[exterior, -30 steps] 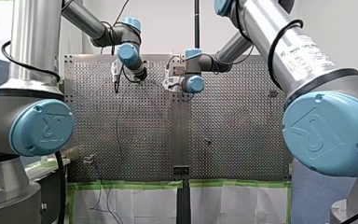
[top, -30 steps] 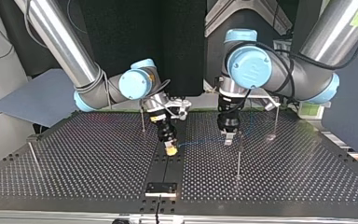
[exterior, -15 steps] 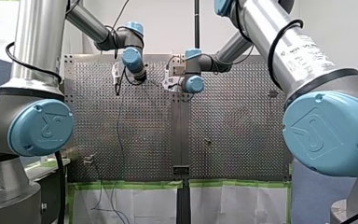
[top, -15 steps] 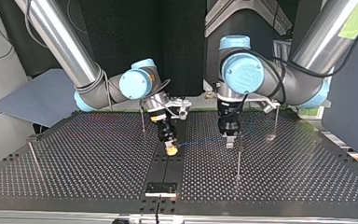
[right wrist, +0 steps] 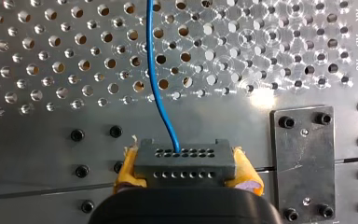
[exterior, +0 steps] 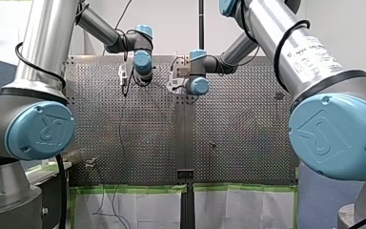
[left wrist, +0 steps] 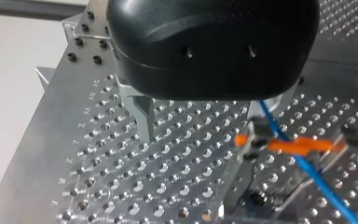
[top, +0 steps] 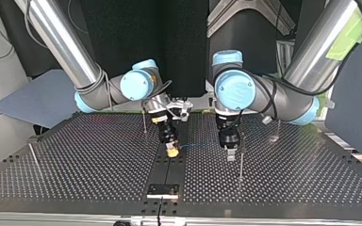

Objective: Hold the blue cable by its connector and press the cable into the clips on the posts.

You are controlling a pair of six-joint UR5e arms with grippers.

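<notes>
My right gripper (right wrist: 182, 173) is shut with its yellow pads (right wrist: 127, 168) on the dark grey connector (right wrist: 182, 158); the blue cable (right wrist: 154, 79) leaves the connector and runs ahead over the perforated table. In the top view this gripper (top: 172, 150) stands at the middle seam, and the cable (top: 200, 144) stretches toward my left gripper (top: 231, 153). In the left wrist view my left gripper (left wrist: 209, 119) is open, a metal finger (left wrist: 142, 116) hanging free. The cable (left wrist: 307, 170) passes close by its other finger and crosses an orange clip (left wrist: 303, 144) on a post (top: 241, 160).
More thin posts stand on the table: one behind my right gripper (top: 144, 120), one at the top view's left edge (top: 34, 157), one at its right (top: 279, 126). A bolted black plate (top: 162, 189) sits on the seam near the table's edge.
My left arm has swung toward the top view's left, bringing its gripper nearer the post and lower over the cable. My right gripper has kept its place with the connector.
</notes>
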